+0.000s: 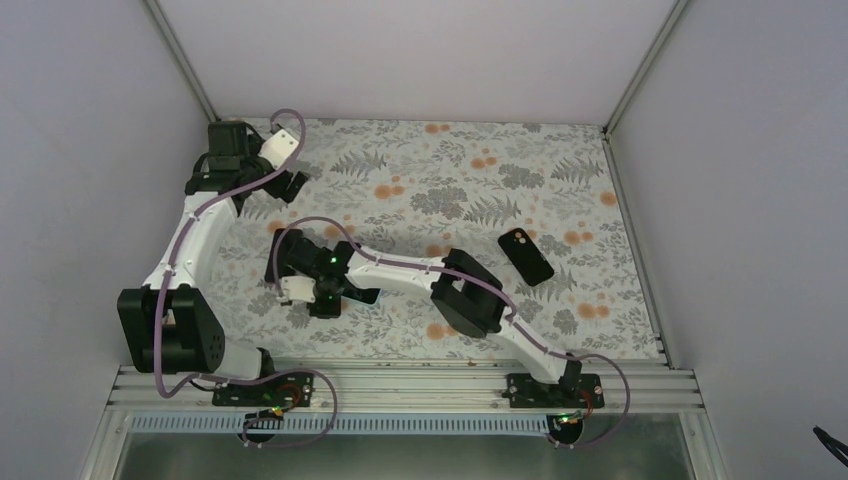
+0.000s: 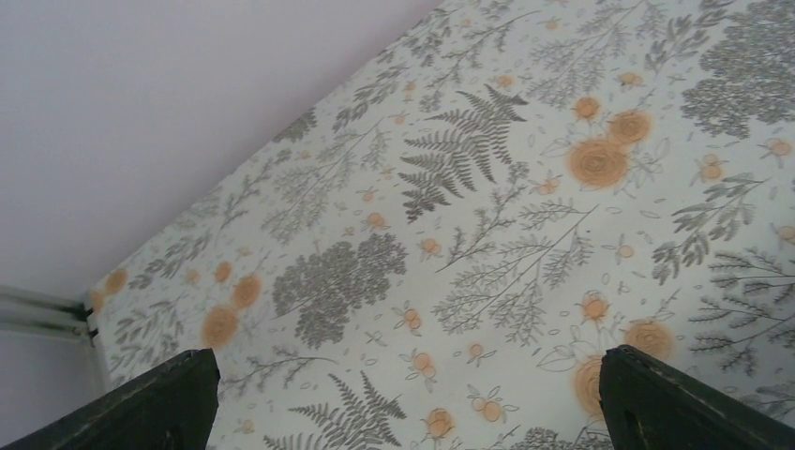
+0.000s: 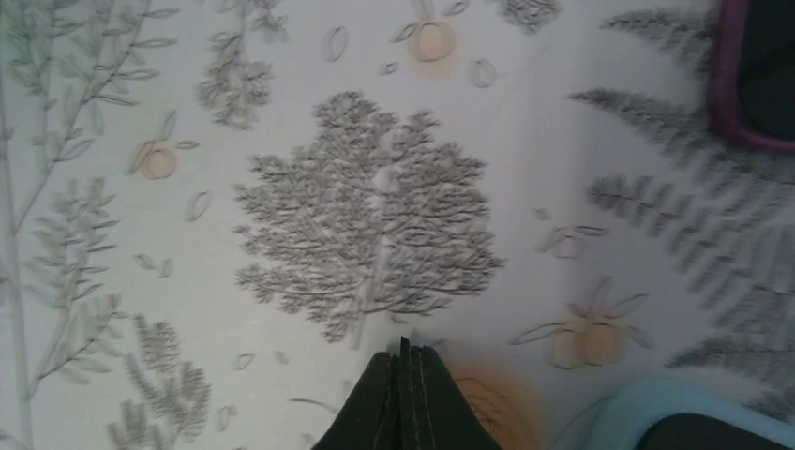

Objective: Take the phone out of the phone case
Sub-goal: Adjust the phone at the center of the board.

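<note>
A black phone [image 1: 526, 256] lies flat on the floral cloth at the right of the table, apart from both arms. In the right wrist view a light blue rounded rim with a dark inside [image 3: 656, 420] shows at the bottom right, beside my fingers; I cannot tell whether it is the case. My right gripper [image 1: 322, 303] is low over the cloth left of centre. Its fingers are pressed together [image 3: 405, 352] with nothing seen between them. My left gripper [image 1: 290, 185] is at the back left, open wide and empty [image 2: 405, 361], over bare cloth.
A purple-rimmed dark shape [image 3: 750, 84] sits at the top right edge of the right wrist view. Grey walls close the table at the back and sides [image 1: 400, 60]. A metal rail [image 1: 400, 385] runs along the near edge.
</note>
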`<action>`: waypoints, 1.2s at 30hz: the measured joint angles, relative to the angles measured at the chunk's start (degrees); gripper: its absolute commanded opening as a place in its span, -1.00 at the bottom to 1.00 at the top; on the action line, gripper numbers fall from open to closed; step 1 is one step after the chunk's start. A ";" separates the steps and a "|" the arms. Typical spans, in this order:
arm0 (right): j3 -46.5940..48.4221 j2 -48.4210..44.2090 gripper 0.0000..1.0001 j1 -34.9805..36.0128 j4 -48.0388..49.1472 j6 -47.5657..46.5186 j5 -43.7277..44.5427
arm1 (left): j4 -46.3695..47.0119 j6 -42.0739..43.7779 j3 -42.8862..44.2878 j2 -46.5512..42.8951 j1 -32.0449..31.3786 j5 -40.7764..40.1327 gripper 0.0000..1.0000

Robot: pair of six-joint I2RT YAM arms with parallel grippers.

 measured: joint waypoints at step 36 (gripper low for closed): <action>-48.19 -45.51 1.00 -26.53 3.98 2.21 4.15 | 1.77 1.70 -4.52 -4.63 3.82 3.06 1.00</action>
